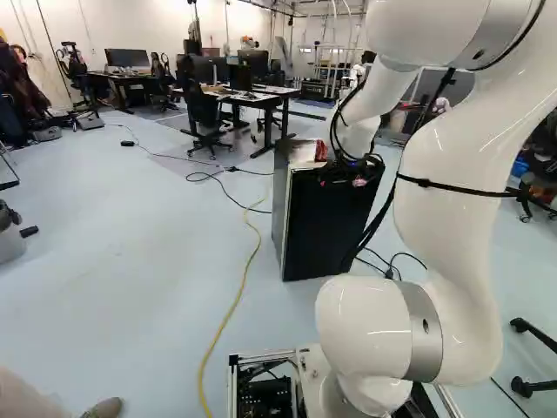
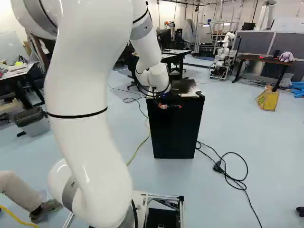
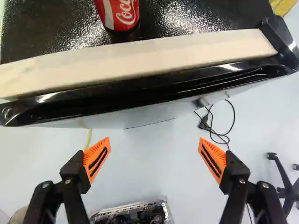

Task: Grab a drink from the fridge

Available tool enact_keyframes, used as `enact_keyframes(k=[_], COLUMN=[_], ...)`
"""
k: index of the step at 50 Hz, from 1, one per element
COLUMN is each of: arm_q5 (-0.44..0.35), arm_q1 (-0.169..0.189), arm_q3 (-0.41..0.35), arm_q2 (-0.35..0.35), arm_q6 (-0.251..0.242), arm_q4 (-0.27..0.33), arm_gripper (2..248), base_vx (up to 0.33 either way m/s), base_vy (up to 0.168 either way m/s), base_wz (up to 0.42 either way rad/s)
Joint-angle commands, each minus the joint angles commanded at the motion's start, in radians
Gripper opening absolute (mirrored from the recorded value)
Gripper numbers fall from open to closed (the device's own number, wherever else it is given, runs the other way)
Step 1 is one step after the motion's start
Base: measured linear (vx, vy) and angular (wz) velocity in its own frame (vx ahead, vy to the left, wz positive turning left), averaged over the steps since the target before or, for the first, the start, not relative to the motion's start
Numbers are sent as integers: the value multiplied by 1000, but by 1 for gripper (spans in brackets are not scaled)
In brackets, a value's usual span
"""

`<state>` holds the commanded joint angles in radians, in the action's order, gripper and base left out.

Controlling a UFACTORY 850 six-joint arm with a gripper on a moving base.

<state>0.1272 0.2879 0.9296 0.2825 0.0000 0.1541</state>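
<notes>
Soda can point(image 3: 121, 11) stands upright, long axis vertical, upper part nearer the gripper than its base, on the textured top of the black mini fridge point(image 2: 175, 133). The white arm point(image 1: 452, 192) rises, bends over and slopes down to the fridge's near edge, where the gripper point(image 2: 171, 106) hangs, orange-padded fingers spread wide. Red wall, white swoosh and lettering.

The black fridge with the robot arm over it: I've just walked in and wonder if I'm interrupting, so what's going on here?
The white arm is reaching over to the small black fridge, with its gripper open and holding nothing, just off the fridge's top edge on the side facing the robot's base. A red can stands on top of the fridge, untouched. No drink has been grabbed yet; it may be lining up for the door.
</notes>
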Motion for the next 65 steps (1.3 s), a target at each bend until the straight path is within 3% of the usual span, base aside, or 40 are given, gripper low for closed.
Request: enact_keyframes(k=[17, 45, 65], arm_q5=[-94, -346, -554], arm_q1=[-12, -35, -49], arm_q3=[-98, -257, -285], arm_q2=[-82, -225, -252], arm_q6=[0, 0, 0], arm_q4=[0, -2, -32], arm_gripper=[247, 247, 247], base_vx=[0, 0, 0], base_vy=[0, 0, 0], base_wz=[0, 0, 0])
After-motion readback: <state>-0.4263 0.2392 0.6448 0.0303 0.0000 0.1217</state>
